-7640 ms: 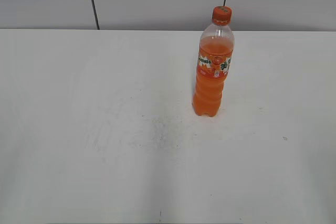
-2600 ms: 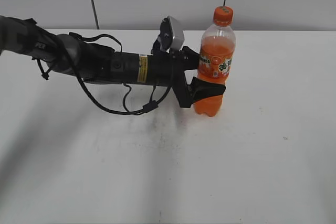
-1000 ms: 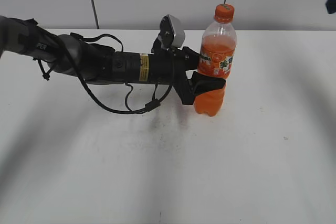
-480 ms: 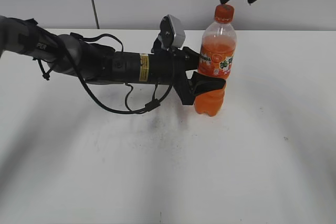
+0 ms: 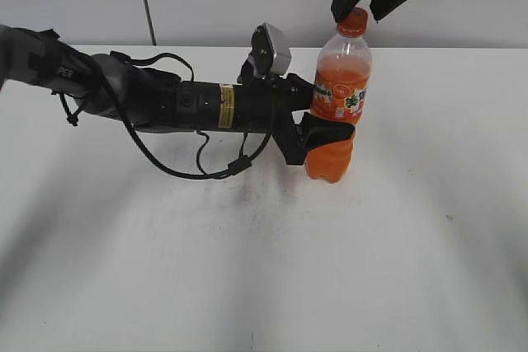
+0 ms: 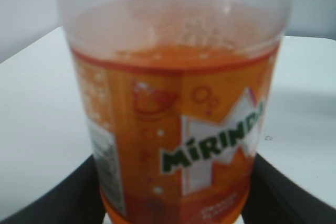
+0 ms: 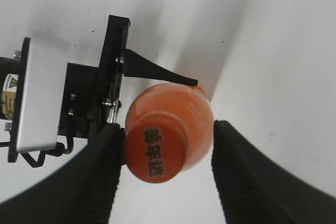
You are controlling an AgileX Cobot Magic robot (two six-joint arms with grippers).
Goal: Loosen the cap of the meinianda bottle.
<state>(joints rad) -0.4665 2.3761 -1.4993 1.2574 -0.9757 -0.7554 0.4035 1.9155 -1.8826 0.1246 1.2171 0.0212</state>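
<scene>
The meinianda bottle (image 5: 337, 96) stands upright on the white table, full of orange drink, with its label filling the left wrist view (image 6: 178, 145). My left gripper (image 5: 323, 139) is shut on the bottle's waist from the left. The orange cap (image 5: 354, 21) tops the bottle and shows its printed mark in the right wrist view (image 7: 154, 152). My right gripper (image 5: 357, 12) hangs open above the cap, one finger on each side (image 7: 164, 171); the left finger is close against the cap and the right one stands apart.
The white table (image 5: 412, 228) stretches around the bottle, with a grey wall behind. My left arm (image 5: 165, 100) with its cable lies across the table's left half. A small dark speck (image 5: 447, 218) marks the table at the right.
My right gripper has come in from the right and now straddles the cap. My left gripper still holds the bottle in the same place.
</scene>
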